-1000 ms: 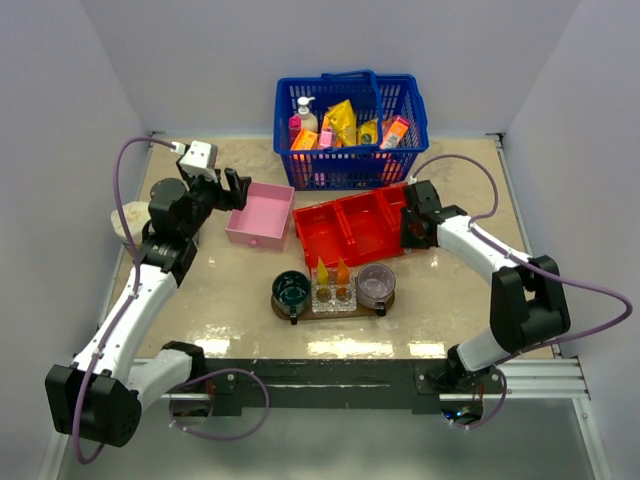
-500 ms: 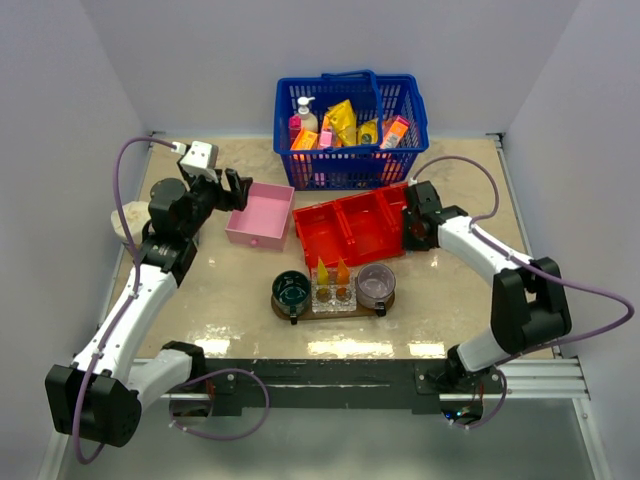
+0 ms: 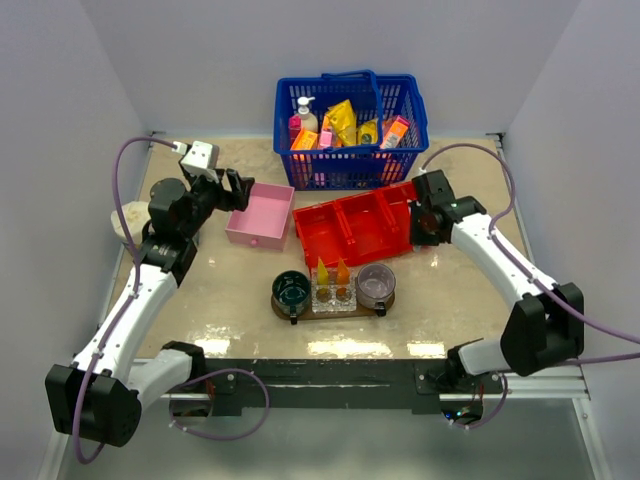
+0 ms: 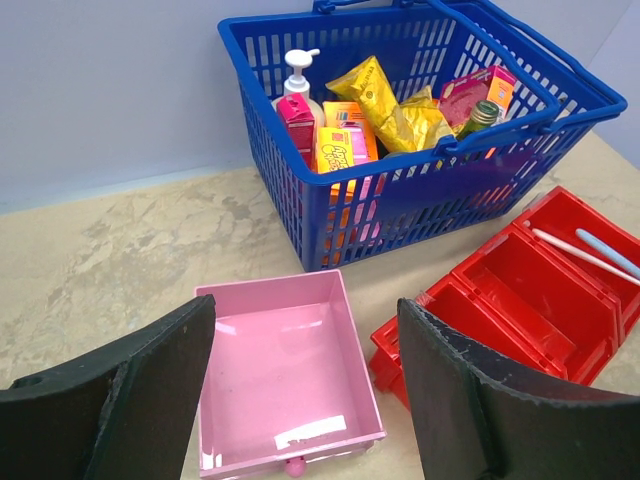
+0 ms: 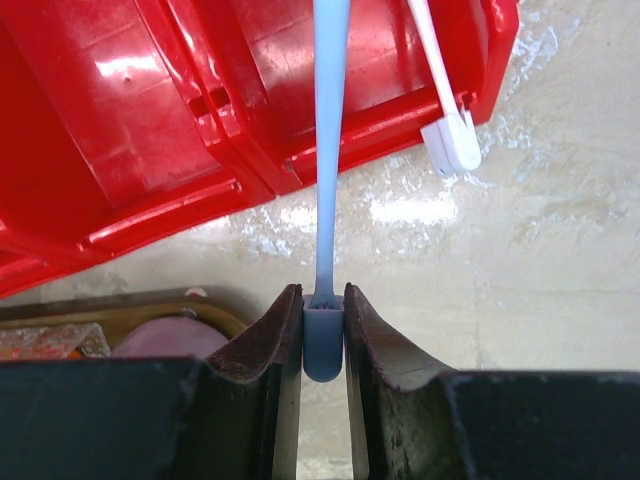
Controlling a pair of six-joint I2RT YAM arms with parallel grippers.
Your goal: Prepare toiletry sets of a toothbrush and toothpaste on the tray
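A beige marbled tabletop (image 3: 230, 300) sits within white walls. The right claw (image 5: 323, 330) is clamped on one end of a pale toothbrush (image 5: 328, 150) whose shaft reaches over the red bin (image 5: 120, 120). A second toothbrush (image 5: 435, 70) lies in that bin, its end jutting past the rim. The left claw (image 4: 305, 385) hangs with its fingers apart above the pink box (image 4: 270, 340). Two toothpaste tubes (image 3: 322, 272) stand on the tray (image 3: 340, 309).

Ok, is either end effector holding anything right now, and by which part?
The right end effector pinches a toothbrush at its thick end, the shaft reaching over the red bin. The left end effector is open and empty.
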